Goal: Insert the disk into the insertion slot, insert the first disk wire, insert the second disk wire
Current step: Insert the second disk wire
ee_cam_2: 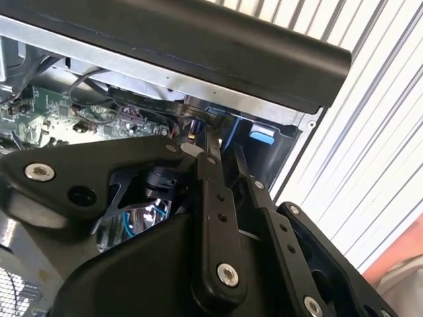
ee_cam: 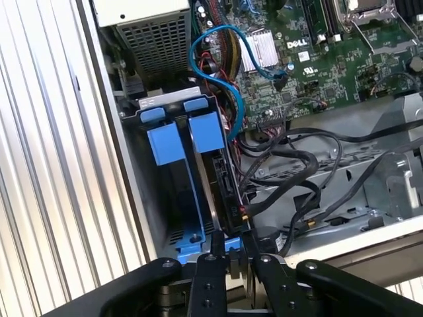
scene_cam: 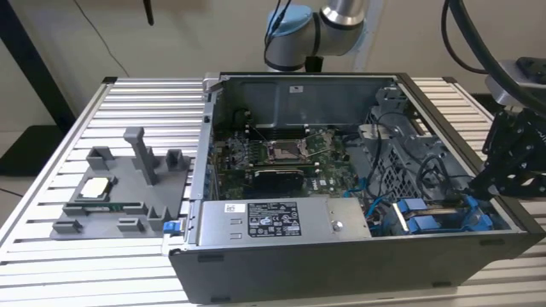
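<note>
Evidently the disk (ee_cam: 222,179) sits in the insertion slot (ee_cam: 153,198) before the gripper (ee_cam: 231,239); grip state we cannot tell; disk wires (ee_cam: 291,173) unconfirmed.

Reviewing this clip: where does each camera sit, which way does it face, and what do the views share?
Exterior view: off the arm, above the table, looking down into the open computer case; the arm at the far side, the gripper at the exterior view's right.
First wrist view: on the arm, looking past the gripper at the disk standing in the slot.
Second wrist view: on the arm, close behind the gripper, facing the case rim.
Shared: all three show gripper and case.
</note>
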### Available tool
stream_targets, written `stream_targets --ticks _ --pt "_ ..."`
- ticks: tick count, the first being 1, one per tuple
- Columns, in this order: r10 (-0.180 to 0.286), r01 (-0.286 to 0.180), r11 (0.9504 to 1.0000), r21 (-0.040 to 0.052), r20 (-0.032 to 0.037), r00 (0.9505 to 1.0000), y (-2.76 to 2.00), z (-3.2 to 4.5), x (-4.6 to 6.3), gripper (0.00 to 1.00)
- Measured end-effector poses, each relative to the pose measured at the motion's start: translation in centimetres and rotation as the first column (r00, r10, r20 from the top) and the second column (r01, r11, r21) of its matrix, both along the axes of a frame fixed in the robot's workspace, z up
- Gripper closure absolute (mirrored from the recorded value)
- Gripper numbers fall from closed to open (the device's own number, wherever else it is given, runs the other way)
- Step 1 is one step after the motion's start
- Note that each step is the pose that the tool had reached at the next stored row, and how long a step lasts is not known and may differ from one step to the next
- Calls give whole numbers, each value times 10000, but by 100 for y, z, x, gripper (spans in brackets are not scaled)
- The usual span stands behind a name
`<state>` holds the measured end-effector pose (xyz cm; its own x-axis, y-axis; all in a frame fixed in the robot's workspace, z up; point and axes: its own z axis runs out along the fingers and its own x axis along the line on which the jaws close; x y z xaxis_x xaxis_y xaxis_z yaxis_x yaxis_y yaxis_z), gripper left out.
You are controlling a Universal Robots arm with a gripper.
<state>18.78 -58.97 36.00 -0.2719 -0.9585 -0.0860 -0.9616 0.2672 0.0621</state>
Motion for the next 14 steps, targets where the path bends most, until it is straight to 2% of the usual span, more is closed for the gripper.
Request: stream_targets --ticks 3,5,10,14 --pt "-83 83 9999 108 -2 10000 0 -9 3 76" --pt "-92 92 9997 230 -3 10000 -1 -12 23 76" --pt "-92 92 9989 454 -6 10000 -9 -22 119 76" --pt "-98 98 9983 572 -10 10000 -37 -45 153 76"
